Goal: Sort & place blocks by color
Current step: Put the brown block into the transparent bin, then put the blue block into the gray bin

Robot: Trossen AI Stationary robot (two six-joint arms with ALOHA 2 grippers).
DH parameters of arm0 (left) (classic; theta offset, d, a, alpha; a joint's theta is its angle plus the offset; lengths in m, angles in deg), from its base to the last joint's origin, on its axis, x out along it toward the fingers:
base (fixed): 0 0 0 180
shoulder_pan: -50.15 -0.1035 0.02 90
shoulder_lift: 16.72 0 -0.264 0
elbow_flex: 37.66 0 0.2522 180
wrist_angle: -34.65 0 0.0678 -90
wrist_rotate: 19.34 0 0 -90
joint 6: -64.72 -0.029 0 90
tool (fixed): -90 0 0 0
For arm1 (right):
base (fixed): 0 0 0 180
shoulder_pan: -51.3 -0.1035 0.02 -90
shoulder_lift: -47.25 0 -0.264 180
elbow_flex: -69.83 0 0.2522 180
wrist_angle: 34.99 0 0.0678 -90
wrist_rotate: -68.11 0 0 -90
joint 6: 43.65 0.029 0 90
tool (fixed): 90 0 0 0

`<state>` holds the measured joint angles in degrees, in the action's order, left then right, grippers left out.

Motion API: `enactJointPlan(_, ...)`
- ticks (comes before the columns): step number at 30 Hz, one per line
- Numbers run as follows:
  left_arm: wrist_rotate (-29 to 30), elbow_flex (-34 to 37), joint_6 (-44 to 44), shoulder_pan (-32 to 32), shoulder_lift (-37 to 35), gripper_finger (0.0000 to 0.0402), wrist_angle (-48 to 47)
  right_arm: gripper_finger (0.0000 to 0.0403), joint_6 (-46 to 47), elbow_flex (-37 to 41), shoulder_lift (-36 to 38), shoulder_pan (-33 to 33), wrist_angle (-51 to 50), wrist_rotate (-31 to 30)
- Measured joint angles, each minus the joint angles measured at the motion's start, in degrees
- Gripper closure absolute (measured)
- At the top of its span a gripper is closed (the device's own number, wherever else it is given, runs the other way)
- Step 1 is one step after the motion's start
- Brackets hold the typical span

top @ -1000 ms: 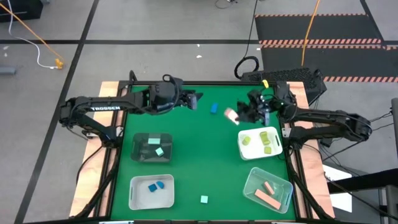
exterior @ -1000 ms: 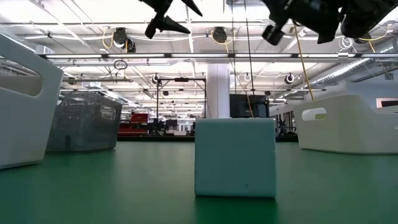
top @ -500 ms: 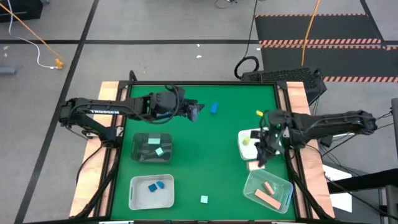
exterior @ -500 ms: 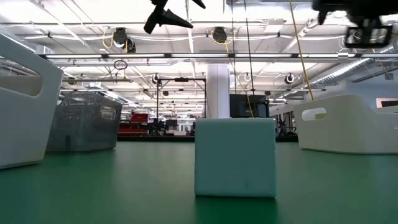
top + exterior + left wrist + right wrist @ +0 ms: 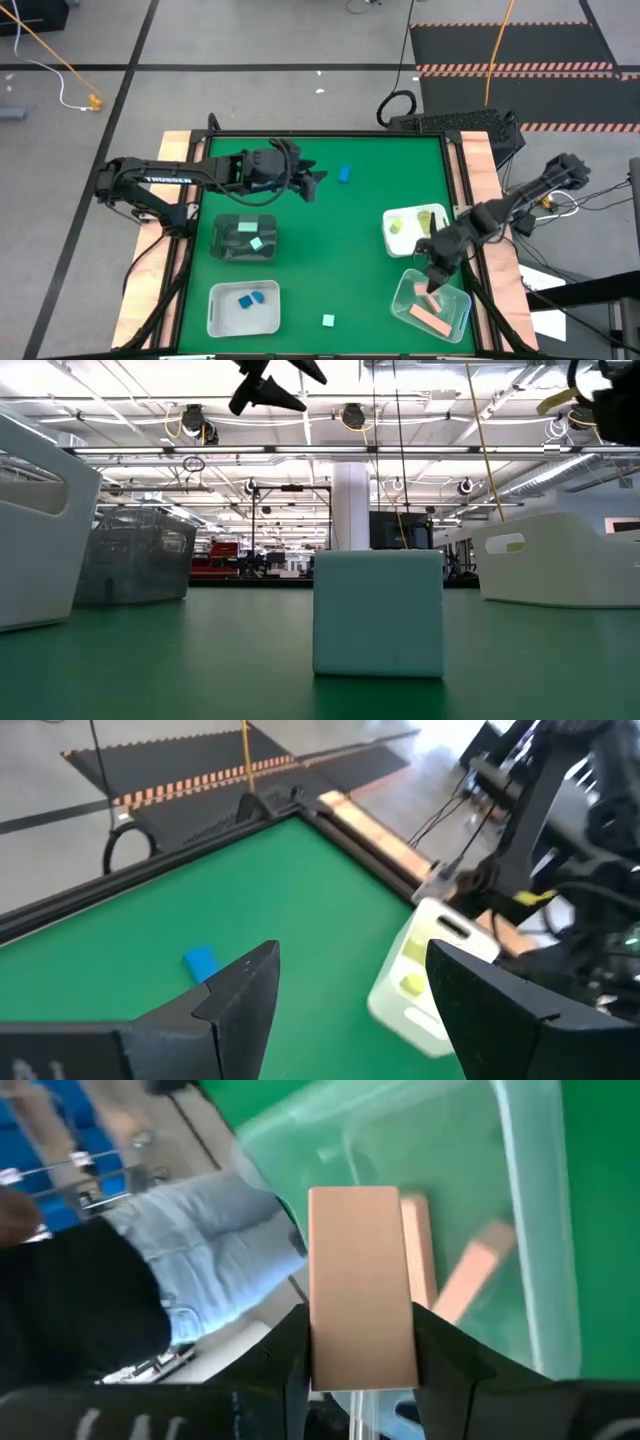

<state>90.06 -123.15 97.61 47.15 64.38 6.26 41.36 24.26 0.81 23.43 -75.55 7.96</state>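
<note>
My right gripper (image 5: pixel 432 284) hovers over the clear bin (image 5: pixel 405 296) at the table's near right, shut on a salmon-tan block (image 5: pixel 360 1285). Two more salmon blocks (image 5: pixel 433 319) lie in that bin. My left gripper (image 5: pixel 314 184) is open, raised above the far middle of the table just left of a blue block (image 5: pixel 344 174), which lies flat on the green mat and shows in the left wrist view as the blue block (image 5: pixel 201 961). A mint cube (image 5: pixel 328 320) stands on the mat near the near edge and fills the low view as the mint cube (image 5: pixel 378 613). My right gripper pinches the salmon-tan block between its two fingers (image 5: pixel 445 1355), which press on its two opposite long sides at the lower end (image 5: pixel 330 1365). The fingers point down from above. The block is lifted clear, above the clear bin's open top.
A white bin (image 5: pixel 388 236) with yellow-green blocks sits far of the clear bin. A dark tray (image 5: pixel 222 240) holds two mint blocks, and a white bin (image 5: pixel 216 312) at near left holds blue blocks. A person in jeans (image 5: pixel 215 1230) stands beyond the table's right edge.
My right gripper has carried the salmon-tan block from the far middle of the table, past the white bin, toward the near right, and now stands over the clear bin. My left gripper has moved a little toward the near edge, staying open.
</note>
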Motion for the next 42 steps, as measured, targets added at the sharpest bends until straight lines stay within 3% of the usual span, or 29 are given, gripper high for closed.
enactJointPlan(5,0.0,0.0,-0.5,0.0,0.0,0.0151,-4.5,0.0288,6.3,0.0,-4.0,-4.0,1.8,-0.2)
enactJointPlan(12,0.0,0.0,-1.2,0.0,0.0,0.0151,-8.3,0.0249,10.4,0.0,-8.7,-6.2,6.2,-0.1)
enactJointPlan(23,0.0,0.0,-0.3,1.4,0.0,0.0151,-9.7,0.0223,6.7,0.0,-7.9,-6.2,27.7,0.0)
enactJointPlan(31,0.0,0.0,2.0,1.7,0.0,0.0151,-9.4,0.0237,-9.8,0.0,-7.4,0.2,41.0,0.0)
enactJointPlan(40,0.1,0.0,2.0,1.7,0.0,0.0151,-4.7,0.0238,-42.4,0.0,-7.5,20.6,40.7,0.1)
enactJointPlan(42,0.2,0.0,1.9,1.6,0.0,0.0151,-2.8,0.0238,-50.7,0.0,-7.4,25.7,40.8,-3.2)
